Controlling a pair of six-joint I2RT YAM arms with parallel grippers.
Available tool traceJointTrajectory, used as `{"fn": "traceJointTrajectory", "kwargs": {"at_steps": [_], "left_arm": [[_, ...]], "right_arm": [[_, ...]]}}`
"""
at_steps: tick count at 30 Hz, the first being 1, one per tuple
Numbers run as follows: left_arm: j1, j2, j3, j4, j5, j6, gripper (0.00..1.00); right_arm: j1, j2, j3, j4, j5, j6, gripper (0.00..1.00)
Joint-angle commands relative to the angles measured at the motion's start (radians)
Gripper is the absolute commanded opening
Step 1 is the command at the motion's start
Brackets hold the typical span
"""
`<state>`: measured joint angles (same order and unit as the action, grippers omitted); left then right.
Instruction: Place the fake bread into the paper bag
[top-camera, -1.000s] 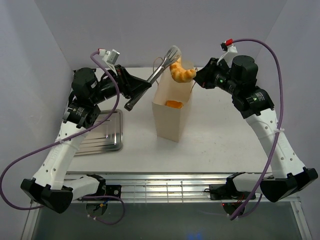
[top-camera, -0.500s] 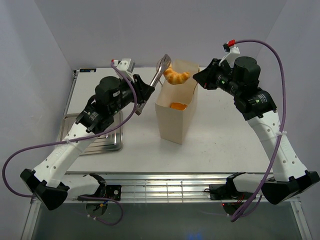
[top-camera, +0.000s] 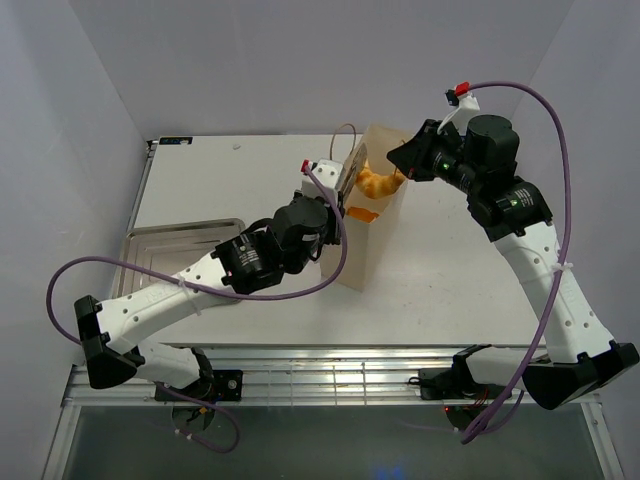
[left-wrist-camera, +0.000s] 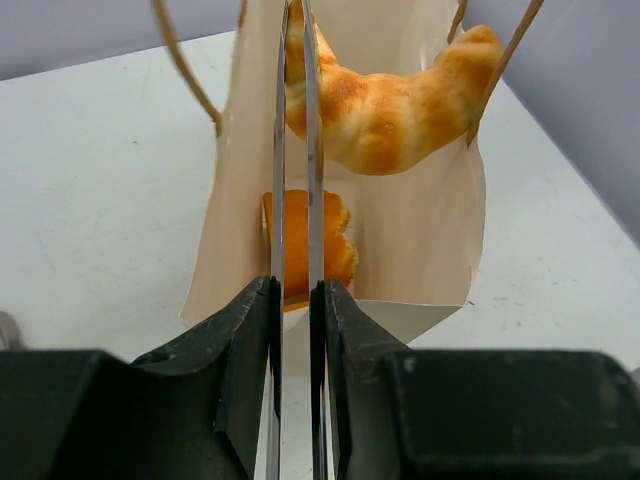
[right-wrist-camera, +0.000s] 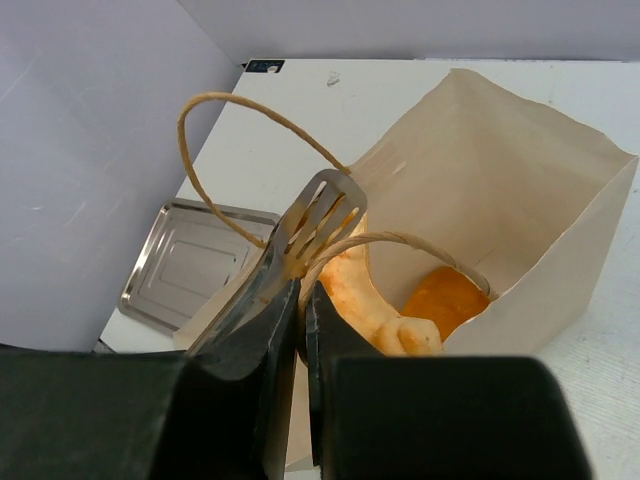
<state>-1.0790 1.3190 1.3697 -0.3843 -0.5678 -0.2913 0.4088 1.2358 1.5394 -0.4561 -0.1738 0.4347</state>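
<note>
The paper bag (top-camera: 378, 250) stands upright at mid-table, its mouth open. My left gripper (top-camera: 333, 192) is shut on metal tongs (top-camera: 352, 165) that pinch a golden croissant-shaped fake bread (top-camera: 378, 183) in the bag's mouth. In the left wrist view my gripper (left-wrist-camera: 297, 290) squeezes the tongs' blades (left-wrist-camera: 281, 150) on the croissant (left-wrist-camera: 390, 110), between the bag's walls (left-wrist-camera: 430, 230). A second orange bread (left-wrist-camera: 338, 240) lies at the bag's bottom. My right gripper (top-camera: 400, 160) is shut (right-wrist-camera: 301, 290) on the bag's string handle (right-wrist-camera: 400, 240), with the croissant (right-wrist-camera: 372, 300) just below it.
A flat silver tray (top-camera: 170, 245) lies at the left of the table, partly under my left arm, and shows in the right wrist view (right-wrist-camera: 185, 260). The bag's other string handle (right-wrist-camera: 215, 110) loops up beside the tongs' slotted tip (right-wrist-camera: 315, 225). White walls enclose the table.
My left arm has swung right and down, carrying the tongs and croissant from above the bag into its mouth. My right gripper has held the handle; the bag has shifted slightly right.
</note>
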Motion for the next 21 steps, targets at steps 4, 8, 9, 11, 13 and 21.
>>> {"fn": "traceJointTrajectory", "kwargs": {"at_steps": [4,8,9,11,13,21], "left_arm": [[-0.048,-0.035,0.045,0.010,-0.254,0.037,0.00],[-0.052,-0.037,0.061,0.016,-0.253,0.063,0.00],[-0.053,-0.035,0.066,0.015,-0.248,0.066,0.00],[-0.053,-0.035,0.074,0.018,-0.222,0.080,0.00],[-0.058,-0.030,0.077,0.018,-0.210,0.081,0.00],[-0.059,-0.059,0.035,0.024,-0.173,0.093,0.14]], "right_arm": [[0.004,-0.033,-0.004,0.045,0.013,-0.019,0.12],[0.005,-0.033,-0.005,0.048,0.005,-0.014,0.12],[0.005,-0.033,-0.005,0.050,0.005,-0.014,0.12],[0.004,-0.035,-0.007,0.048,0.005,-0.014,0.12],[0.005,-0.036,-0.007,0.046,0.008,-0.014,0.12],[0.005,-0.042,-0.013,0.037,0.016,-0.021,0.12]]}}
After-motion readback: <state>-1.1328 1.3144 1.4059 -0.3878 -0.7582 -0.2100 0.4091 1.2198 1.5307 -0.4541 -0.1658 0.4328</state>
